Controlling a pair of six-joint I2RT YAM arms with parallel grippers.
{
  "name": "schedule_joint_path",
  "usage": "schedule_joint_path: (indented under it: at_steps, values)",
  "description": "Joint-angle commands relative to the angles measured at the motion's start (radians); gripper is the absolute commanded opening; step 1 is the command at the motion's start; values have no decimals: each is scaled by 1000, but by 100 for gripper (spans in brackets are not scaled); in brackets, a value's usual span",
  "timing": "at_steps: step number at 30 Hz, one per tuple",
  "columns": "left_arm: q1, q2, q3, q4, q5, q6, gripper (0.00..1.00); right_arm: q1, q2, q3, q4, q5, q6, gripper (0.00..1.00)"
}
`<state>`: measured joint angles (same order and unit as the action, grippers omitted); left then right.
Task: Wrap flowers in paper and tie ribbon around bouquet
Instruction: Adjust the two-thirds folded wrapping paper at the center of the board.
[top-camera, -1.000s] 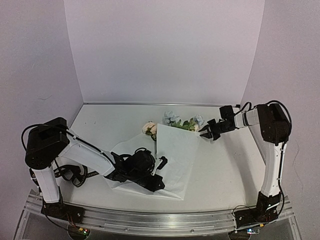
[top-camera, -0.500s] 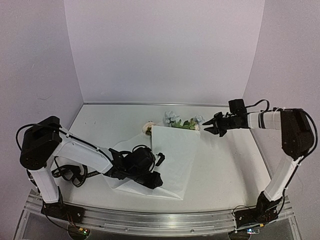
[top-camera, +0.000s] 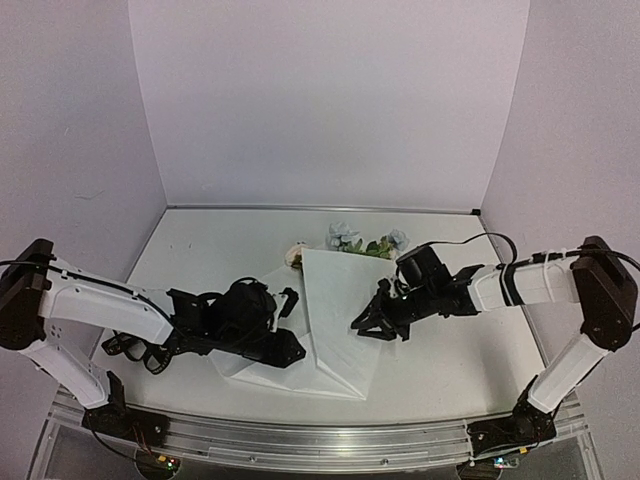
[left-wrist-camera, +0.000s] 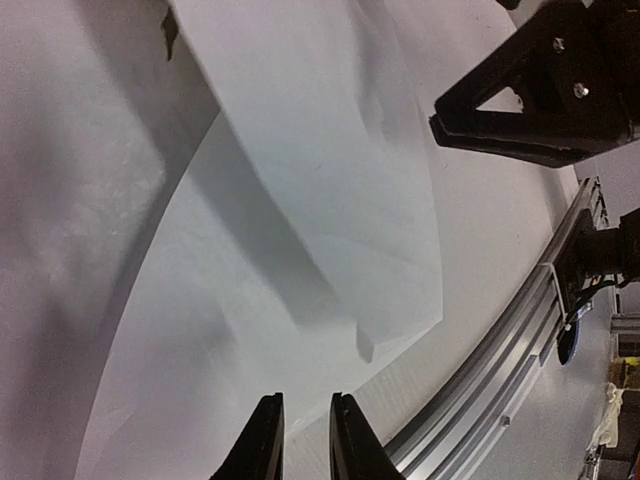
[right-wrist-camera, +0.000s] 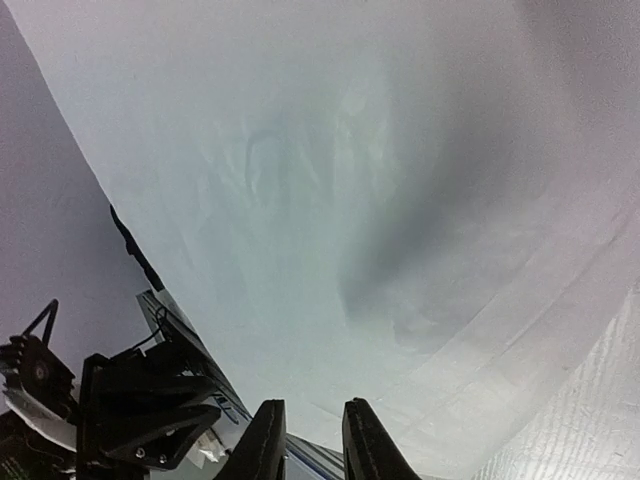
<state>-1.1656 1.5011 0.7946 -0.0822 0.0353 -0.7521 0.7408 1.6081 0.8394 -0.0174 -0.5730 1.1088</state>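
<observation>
While both arms reach inward over the pale worktop (top-camera: 200, 250), the large thin white sheet of wrapping paper (top-camera: 340, 300) lies partly folded beneath and between them. Left end effector (left-wrist-camera: 305, 400): fingers narrowly parted, gripping nothing, tips over the near part of the sheet. Right end effector (right-wrist-camera: 312, 405): fingers narrowly parted, gripping nothing, over the sheet's right side. Beyond both end effectors, the green-leaved flowers with cream-pink and pale blue blooms (top-camera: 345, 237) protrude past the sheet's far edge.

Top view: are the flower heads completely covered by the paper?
No, the flowers stick out past the far edge of the paper, blooms and leaves uncovered.
</observation>
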Motion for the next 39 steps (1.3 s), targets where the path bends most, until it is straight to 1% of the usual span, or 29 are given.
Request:
schedule_joint_path:
  at_steps: [1, 6, 10, 13, 17, 22, 26, 31, 34, 39]
  values:
    - [3, -118, -101, -60, -25, -112, 17, 113, 38, 20, 38, 80, -18, 21]
    - [3, -206, -200, -69, -26, -207, 17, 219, 108, 44, 61, 113, -2, 20]
    - [3, -235, -220, -19, -47, -235, 17, 266, 179, 75, 97, 120, 23, 20]
    - [4, -187, -189, 14, -38, -217, 17, 286, 220, 92, 120, 125, 44, 20]
    - [3, -95, -175, 62, 11, -206, 13, 300, 248, 105, 123, 127, 53, 20]
    - [3, -32, -191, 121, 23, -219, 12, 302, 278, 96, 131, 124, 59, 19]
    - [3, -3, -219, 124, 21, -250, 11, 302, 296, 84, 144, 125, 66, 19]
    - [2, -18, -270, 72, -27, -308, 11, 301, 310, 75, 162, 124, 74, 19]
    - [4, -52, -299, 9, -87, -356, 10, 302, 313, 71, 169, 124, 75, 19]
    - [4, -126, -333, -139, -190, -460, 11, 302, 320, 67, 178, 124, 78, 19]
